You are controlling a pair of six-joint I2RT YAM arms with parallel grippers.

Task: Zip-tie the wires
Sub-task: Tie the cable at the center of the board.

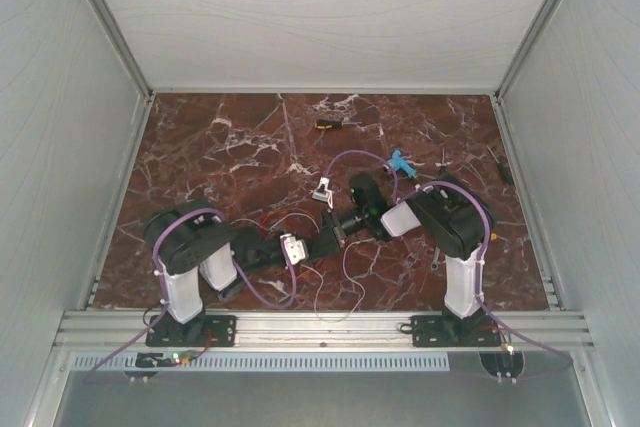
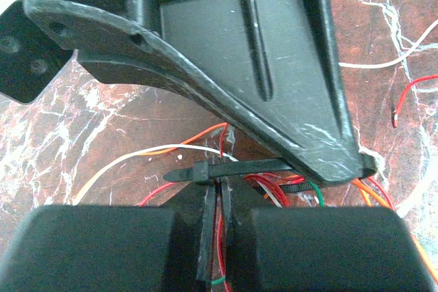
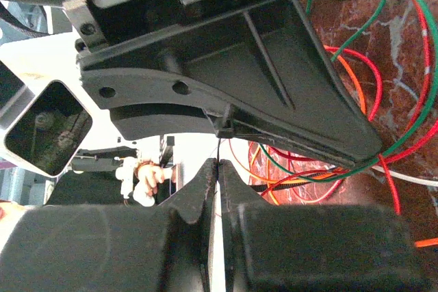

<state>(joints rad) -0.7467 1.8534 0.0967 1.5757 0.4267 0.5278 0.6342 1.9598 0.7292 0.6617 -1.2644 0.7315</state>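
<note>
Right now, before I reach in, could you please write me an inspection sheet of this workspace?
Surface: dark red marble table, white veins.
Job's things: thin red, white, orange and green wires bunched mid-table; black zip tie across them.
Clutter: small yellow-black item, blue item.
Grippers: left gripper shut at the zip tie; right gripper shut, close opposite.
Cables: purple cables loop over the table and trail past its near edge.
Surroundings: white walls, metal rail at near edge.
</note>
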